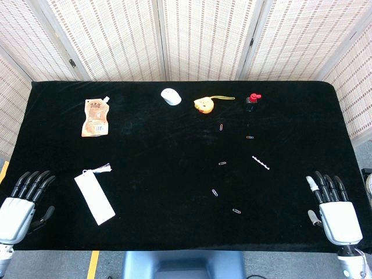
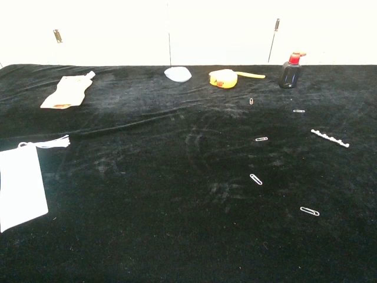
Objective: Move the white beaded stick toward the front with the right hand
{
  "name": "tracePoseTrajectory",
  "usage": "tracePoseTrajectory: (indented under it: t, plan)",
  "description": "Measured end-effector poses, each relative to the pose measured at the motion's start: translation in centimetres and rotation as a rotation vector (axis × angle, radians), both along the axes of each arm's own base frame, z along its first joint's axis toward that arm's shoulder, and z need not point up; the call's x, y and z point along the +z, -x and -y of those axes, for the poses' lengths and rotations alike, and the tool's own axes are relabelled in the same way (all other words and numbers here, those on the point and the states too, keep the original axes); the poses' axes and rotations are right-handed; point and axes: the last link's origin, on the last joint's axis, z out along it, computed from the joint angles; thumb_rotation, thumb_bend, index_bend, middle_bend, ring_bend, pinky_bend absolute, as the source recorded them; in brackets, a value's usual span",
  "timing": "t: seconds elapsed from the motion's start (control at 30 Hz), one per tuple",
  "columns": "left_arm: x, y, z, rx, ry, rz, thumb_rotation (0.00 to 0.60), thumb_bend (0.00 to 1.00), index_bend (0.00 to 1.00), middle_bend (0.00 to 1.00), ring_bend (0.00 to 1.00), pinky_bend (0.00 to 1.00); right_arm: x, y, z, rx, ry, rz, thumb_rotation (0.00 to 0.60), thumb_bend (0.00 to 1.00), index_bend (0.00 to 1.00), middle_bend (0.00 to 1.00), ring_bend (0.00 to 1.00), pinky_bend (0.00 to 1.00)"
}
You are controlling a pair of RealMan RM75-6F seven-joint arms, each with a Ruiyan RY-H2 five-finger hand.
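Observation:
The white beaded stick (image 1: 261,163) (image 2: 330,138) lies flat on the black cloth, right of centre, slanting down to the right. My right hand (image 1: 333,206) hovers at the front right corner, fingers apart and holding nothing, well in front and to the right of the stick. At the front left corner my left hand (image 1: 22,203) hovers the same way, empty. Neither hand shows in the chest view.
Several paper clips (image 1: 222,163) (image 2: 261,139) lie scattered near the stick. A black bottle with red cap (image 1: 251,102), a yellow tape measure (image 1: 204,104), a white mouse-like object (image 1: 171,96) and an orange pouch (image 1: 96,117) line the back. A white bookmark with a tassel lies front left.

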Motion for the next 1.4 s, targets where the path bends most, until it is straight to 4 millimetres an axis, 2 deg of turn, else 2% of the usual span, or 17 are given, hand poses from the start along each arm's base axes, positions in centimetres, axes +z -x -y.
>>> tracePoseTrajectory:
  t: [0.23, 0.33, 0.47, 0.57, 0.63, 0.87, 1.1, 1.4]
  plan:
    - [-0.2, -0.1, 0.0, -0.012, 0.02, -0.001, 0.6, 0.45, 0.1, 0.08, 0.07, 0.02, -0.4, 0.1, -0.1, -0.014, 0.016, -0.026, 0.6, 0.29, 0.02, 0.0, 0.0, 0.0]
    - [0.0, -0.2, -0.2, -0.014, 0.026, 0.009, 0.6, 0.45, 0.1, 0.08, 0.07, 0.02, -0.9, 0.1, 0.5, -0.023, 0.005, -0.024, 0.6, 0.29, 0.09, 0.0, 0.0, 0.0]
    - [0.5, 0.0, -0.4, -0.009, 0.03, 0.032, 0.6, 0.45, 0.08, 0.08, 0.07, 0.02, -1.8, -0.6, 2.5, -0.011, 0.006, 0.044, 0.6, 0.29, 0.21, 0.0, 0.0, 0.0]
    - [0.8, 0.1, -0.6, -0.007, 0.042, 0.055, 0.6, 0.45, 0.06, 0.08, 0.07, 0.03, -2.6, -1.7, 5.0, -0.014, 0.02, 0.083, 0.6, 0.29, 0.32, 0.0, 0.0, 0.0]
    - [1.1, 0.2, -0.6, -0.01, 0.05, 0.069, 0.6, 0.45, 0.06, 0.08, 0.07, 0.03, -3.1, -2.2, 6.3, -0.038, 0.017, 0.078, 0.6, 0.29, 0.35, 0.0, 0.0, 0.0]
    - [2.3, 0.7, -0.2, -0.017, 0.049, 0.107, 0.6, 0.45, 0.06, 0.08, 0.07, 0.03, -5.8, -3.9, 10.0, -0.17, -0.111, -0.034, 0.6, 0.29, 0.35, 0.0, 0.0, 0.0]
    - [2.6, 1.1, 0.1, -0.02, 0.044, 0.109, 0.6, 0.46, 0.03, 0.08, 0.07, 0.04, -8.7, -5.4, 13.4, -0.325, -0.248, -0.099, 0.6, 0.29, 0.32, 0.0, 0.0, 0.0]
    - [2.9, 1.5, -0.2, -0.011, 0.025, 0.115, 0.6, 0.46, 0.0, 0.08, 0.08, 0.05, -11.7, -7.5, 16.6, -0.417, -0.394, -0.121, 0.6, 0.29, 0.29, 0.0, 0.0, 0.0]
